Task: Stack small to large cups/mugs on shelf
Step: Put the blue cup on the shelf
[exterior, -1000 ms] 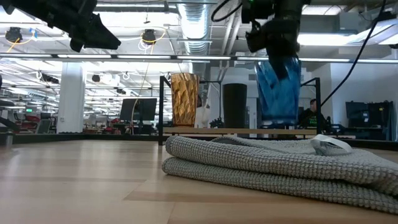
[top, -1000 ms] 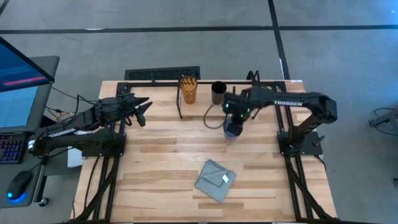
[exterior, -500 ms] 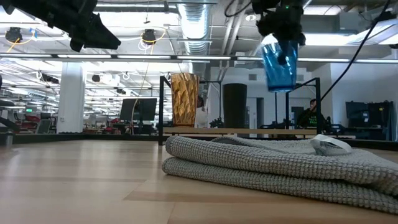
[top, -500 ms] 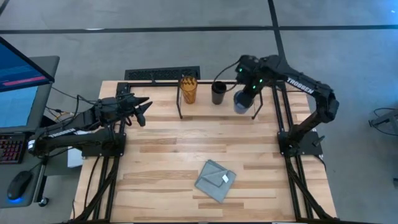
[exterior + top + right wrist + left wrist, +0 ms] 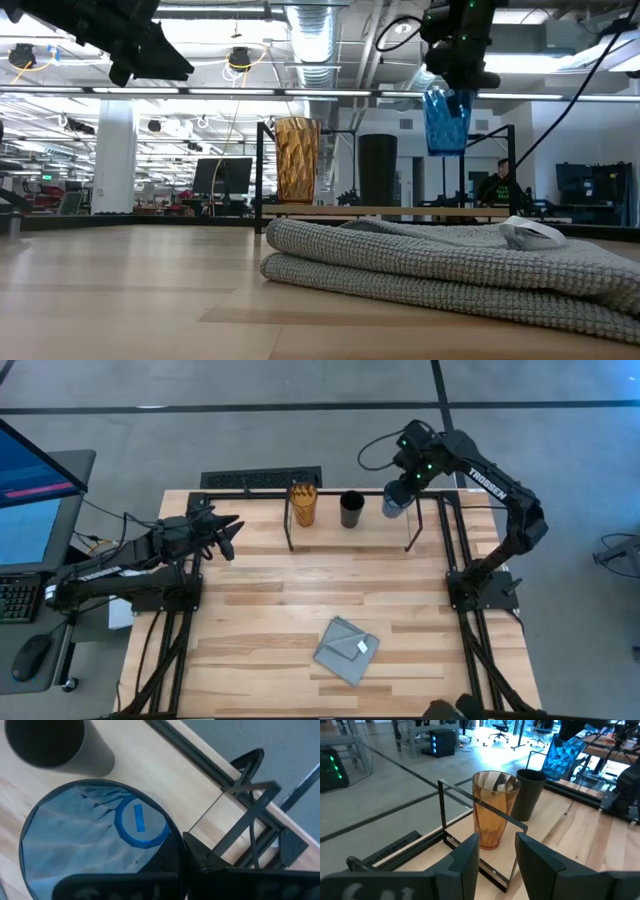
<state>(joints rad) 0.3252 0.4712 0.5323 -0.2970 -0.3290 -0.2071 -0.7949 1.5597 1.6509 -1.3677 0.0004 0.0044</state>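
The translucent blue cup [image 5: 393,503] [image 5: 447,120] hangs under my right gripper [image 5: 460,72] above the shelf [image 5: 380,211] [image 5: 325,522], just right of the black cup [image 5: 351,509] [image 5: 377,170]. The amber tumbler [image 5: 302,503] [image 5: 493,810] and the black cup [image 5: 528,794] stand upright on their bases on the shelf board. My left gripper [image 5: 228,535] [image 5: 495,855] is open and hovers over the table's left side, facing the tumbler. My right gripper holds the blue cup by its rim wall [image 5: 167,837], on the side away from the black cup. It comes from above, pointing down; one finger seems to be inside the cup and one outside. The cup hangs upright below the fingers, clear of the shelf board.
A folded grey cloth [image 5: 346,649] [image 5: 450,265] lies on the near half of the table. Thin black posts [image 5: 410,532] and a rail [image 5: 470,800] frame the shelf. A monitor and keyboard sit off the table's left. A person [image 5: 497,185] shows far behind.
My right gripper has carried the blue cup from over the table's middle up and toward the far edge, to a place above the shelf right of the black cup. It has stayed shut on the cup.
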